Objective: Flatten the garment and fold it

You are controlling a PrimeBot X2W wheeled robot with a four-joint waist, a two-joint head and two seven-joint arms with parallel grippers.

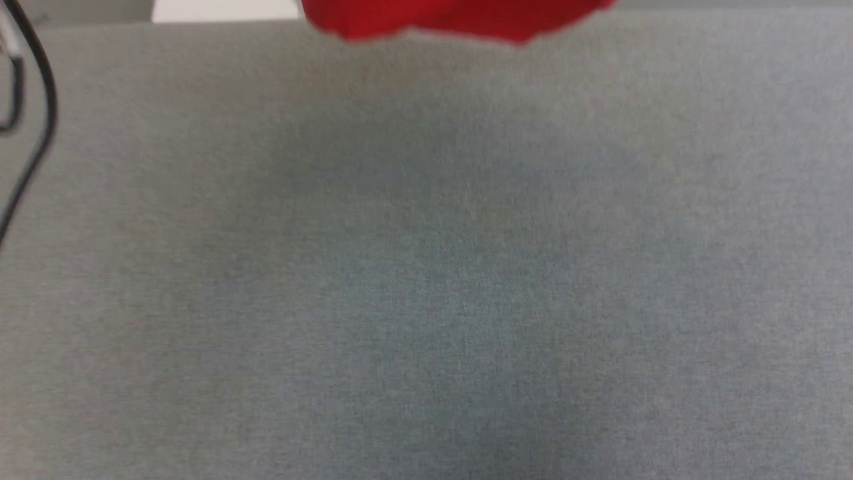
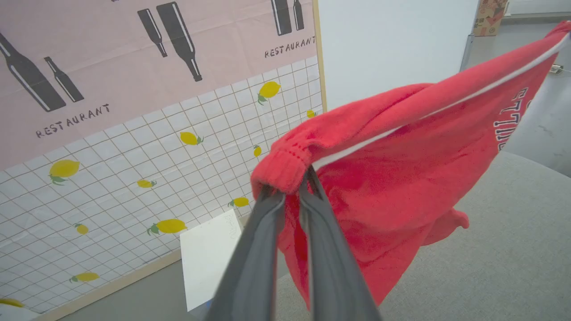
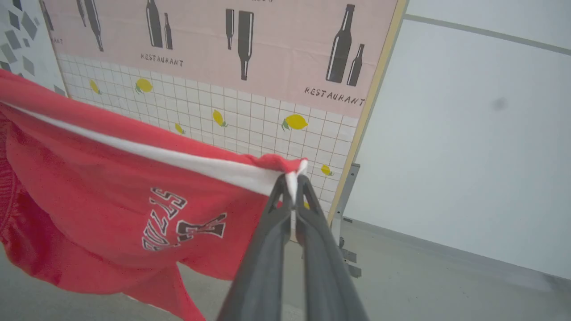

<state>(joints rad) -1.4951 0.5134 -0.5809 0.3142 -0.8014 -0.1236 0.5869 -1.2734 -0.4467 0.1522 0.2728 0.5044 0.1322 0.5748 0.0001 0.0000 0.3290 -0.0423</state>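
You've got the garment [image 2: 401, 169] off the table [image 1: 426, 267], strung between both pincers. Left gripper [image 2: 290, 185]: fingers clamped on the bunched ribbed waistband corner at centre frame of the left wrist view. From there the long axis runs up to the upper right corner, where the far end is cut off by the frame edge. Right gripper [image 3: 292, 185]: fingers pinched tight on the end of the white trim band [image 3: 178, 158], centre of the right wrist view. The band runs taut from there to the upper left edge, so the trimmed edge is the top line and the rest of the fabric hangs below it. The lettering [image 3: 178, 223] sits lower left of the right wrist view, tilted and only partly readable. In the left wrist view it's on the right side, clipped by a fold. The lower lobes of cloth droop toward the grey surface; you can't tell whether they touch it. In the head view you get just a blurred red strip of hem at top centre, cut by the top edge, with a soft shadow on the table under it. A dark cable [image 1: 40, 120] loops down the left edge there, out of focus. Behind the cloth there's a bottle-and-lemon printed backdrop [image 3: 223, 67], with plain white wall [image 3: 468, 133] to its right. A white sheet [image 2: 207, 263] at lower centre of the left wrist view is partly hidden by the fingers.
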